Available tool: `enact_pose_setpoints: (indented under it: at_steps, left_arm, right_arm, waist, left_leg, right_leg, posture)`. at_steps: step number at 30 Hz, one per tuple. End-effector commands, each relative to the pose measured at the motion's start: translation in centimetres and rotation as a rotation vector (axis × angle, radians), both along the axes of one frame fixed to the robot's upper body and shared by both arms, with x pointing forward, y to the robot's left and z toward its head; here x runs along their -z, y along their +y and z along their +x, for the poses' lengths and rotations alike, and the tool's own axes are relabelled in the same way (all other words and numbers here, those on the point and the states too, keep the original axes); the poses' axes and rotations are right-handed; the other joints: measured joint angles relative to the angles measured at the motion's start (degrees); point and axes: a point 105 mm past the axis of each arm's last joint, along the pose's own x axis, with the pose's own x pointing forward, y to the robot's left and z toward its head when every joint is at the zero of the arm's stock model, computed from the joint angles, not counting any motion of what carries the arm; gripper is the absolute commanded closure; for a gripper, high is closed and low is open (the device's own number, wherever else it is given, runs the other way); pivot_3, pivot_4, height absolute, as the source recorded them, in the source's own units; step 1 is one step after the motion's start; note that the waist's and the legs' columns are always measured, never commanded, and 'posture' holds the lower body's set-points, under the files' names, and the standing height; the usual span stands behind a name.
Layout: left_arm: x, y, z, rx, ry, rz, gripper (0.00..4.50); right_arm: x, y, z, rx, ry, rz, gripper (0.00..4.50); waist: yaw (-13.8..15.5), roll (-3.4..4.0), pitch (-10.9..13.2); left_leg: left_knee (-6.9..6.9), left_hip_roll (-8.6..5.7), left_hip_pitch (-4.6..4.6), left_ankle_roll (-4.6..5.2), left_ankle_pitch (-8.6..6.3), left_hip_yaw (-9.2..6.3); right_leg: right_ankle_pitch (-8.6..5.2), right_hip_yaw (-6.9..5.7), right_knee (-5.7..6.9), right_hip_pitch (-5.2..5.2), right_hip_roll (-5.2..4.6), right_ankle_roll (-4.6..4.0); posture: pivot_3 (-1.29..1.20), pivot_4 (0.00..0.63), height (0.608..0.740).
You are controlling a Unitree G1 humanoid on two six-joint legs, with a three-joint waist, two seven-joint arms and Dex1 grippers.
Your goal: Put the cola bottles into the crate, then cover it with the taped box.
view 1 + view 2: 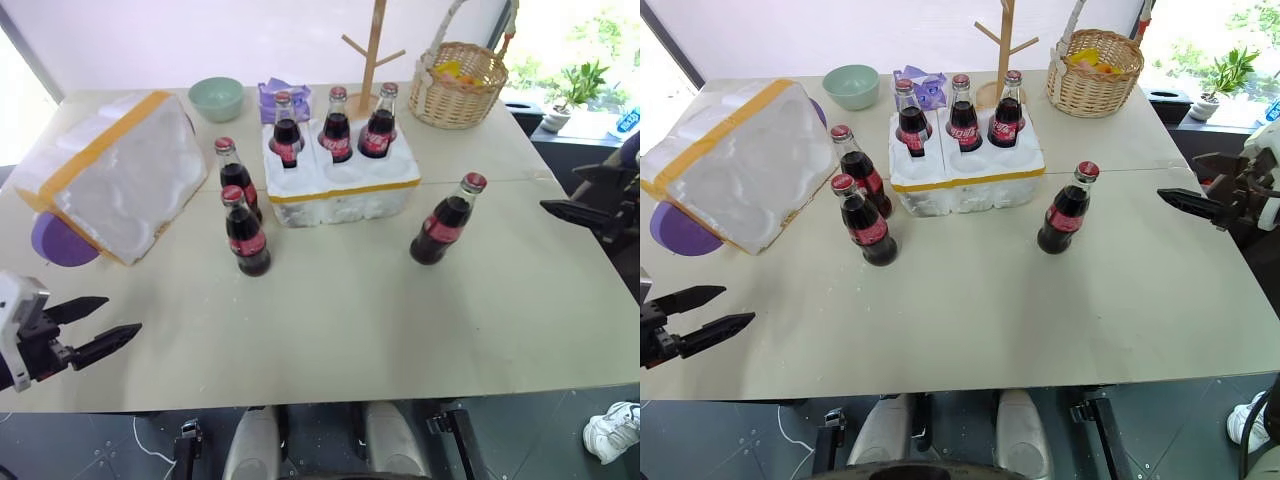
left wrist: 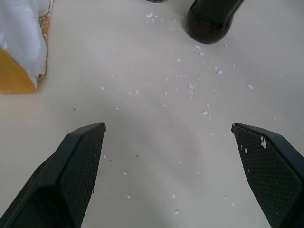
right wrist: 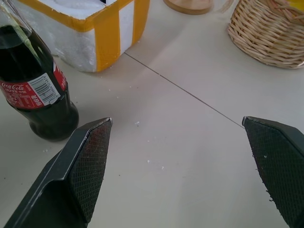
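Left eye view: three red-capped dark cola bottles [image 1: 337, 124] stand in the low white styrofoam crate [image 1: 342, 188], three on the pale surface [image 1: 340, 320]. Tape-banded white styrofoam box [image 1: 115, 175] lies tilted left. Both the left claw [image 1: 100, 325] and right claw [image 1: 1185, 203] hang released, empty.

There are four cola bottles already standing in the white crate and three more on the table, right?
Not quite. The crate holds three cola bottles, not four. Three more stand on the table, two to the crate's left and one to its right. The left eye view shows this.
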Motion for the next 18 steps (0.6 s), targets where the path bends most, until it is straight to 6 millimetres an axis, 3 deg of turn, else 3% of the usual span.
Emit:
enact_pose_setpoints:
  at_steps: [1,13,18]
  left_arm:
    - [-0.5,-0.6,-0.3,0.055,-0.003,0.027,0.04]
    - [-1.7,-1.1,0.7,0.048,-0.048,-0.045,0.04]
    - [-2.8,-1.6,1.7,0.096,-0.099,0.004,0.04]
  right_arm:
    - [-1.4,-0.2,0.0,0.009,-0.054,-0.007,0.00]
    - [-1.3,-0.6,-0.1,0.026,-0.043,0.040,0.00]
    - [-3.1,0.0,-0.6,-0.026,-0.028,0.045,0.00]
  waist:
    - [0.0,0.00,0.0]
    - [0.1,0.00,0.0]
    - [0.1,0.01,0.0]
  left_leg:
    - [0.00,0.00,0.00,0.00,0.00,0.00]
    - [0.05,0.00,0.00,0.02,0.02,-0.01]
    - [0.10,0.00,0.01,0.02,0.02,-0.01]
  right_leg:
    - [0.00,0.00,0.00,0.00,0.00,0.00]
    - [0.01,0.00,0.08,0.04,0.04,0.02]
    - [0.01,0.00,0.15,0.04,0.05,0.03]
  posture:
    - [0.00,0.150,0.740]
    - [0.00,0.150,0.740]
    - [0.00,0.150,0.740]
